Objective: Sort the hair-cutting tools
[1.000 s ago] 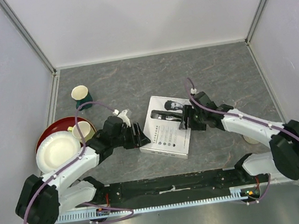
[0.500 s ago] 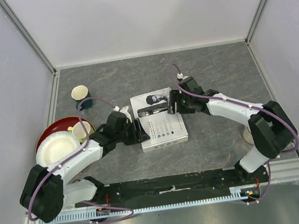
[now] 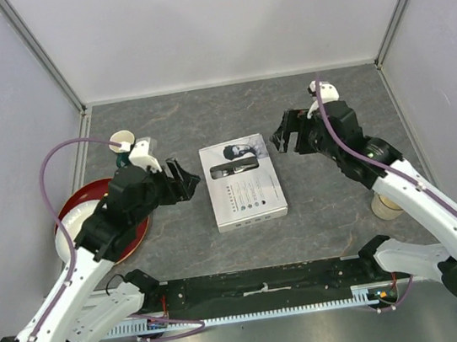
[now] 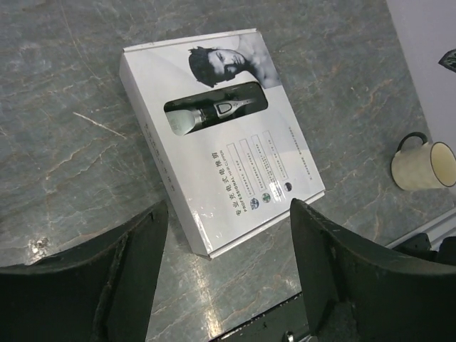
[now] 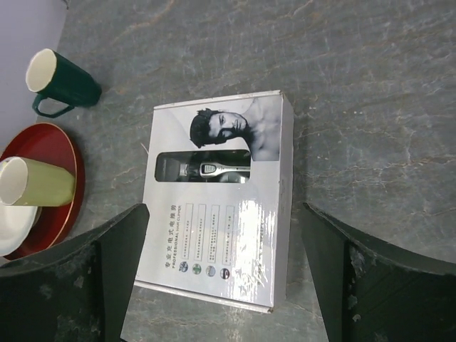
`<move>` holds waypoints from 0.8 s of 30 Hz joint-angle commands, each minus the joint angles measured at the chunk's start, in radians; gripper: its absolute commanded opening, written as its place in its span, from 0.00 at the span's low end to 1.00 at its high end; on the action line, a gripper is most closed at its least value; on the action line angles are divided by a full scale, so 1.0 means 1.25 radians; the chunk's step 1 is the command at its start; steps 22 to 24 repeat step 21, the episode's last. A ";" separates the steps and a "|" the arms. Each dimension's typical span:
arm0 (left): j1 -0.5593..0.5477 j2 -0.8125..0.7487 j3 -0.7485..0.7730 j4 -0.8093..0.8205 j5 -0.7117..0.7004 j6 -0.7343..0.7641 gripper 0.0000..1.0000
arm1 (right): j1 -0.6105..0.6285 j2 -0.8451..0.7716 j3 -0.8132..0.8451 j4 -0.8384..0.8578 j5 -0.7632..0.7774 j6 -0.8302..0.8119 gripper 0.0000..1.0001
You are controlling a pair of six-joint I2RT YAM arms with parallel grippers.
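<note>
The white clipper box (image 3: 243,184) lies flat and closed on the grey table, in all three views. The silver-and-black clipper (image 3: 235,168) shows through the box's window, also in the left wrist view (image 4: 214,112) and the right wrist view (image 5: 206,169). The comb guards, brush and sticks are out of view. My left gripper (image 3: 182,180) is open and empty, raised just left of the box (image 4: 221,142). My right gripper (image 3: 289,133) is open and empty, raised off the box's upper right corner, looking down on the box (image 5: 217,206).
A dark green mug (image 3: 125,145) stands at the left rear. A red plate (image 3: 76,208) lies partly under my left arm; the right wrist view shows a pale mug (image 5: 35,182) on it. A cream mug (image 3: 385,205) stands at the right, by my right arm.
The box was turned and slid left a second ago and now lies still. Both grippers have lifted and pulled back from the box's sides, the left to the left, the right to the upper right.
</note>
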 commanded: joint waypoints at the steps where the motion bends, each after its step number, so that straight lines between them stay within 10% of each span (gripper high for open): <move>1: 0.002 -0.050 0.066 -0.103 -0.006 0.053 0.77 | -0.001 -0.071 0.055 -0.091 0.040 -0.025 0.95; 24: 0.002 -0.099 0.179 -0.172 0.001 0.059 0.86 | 0.000 -0.175 0.148 -0.203 0.037 -0.039 0.98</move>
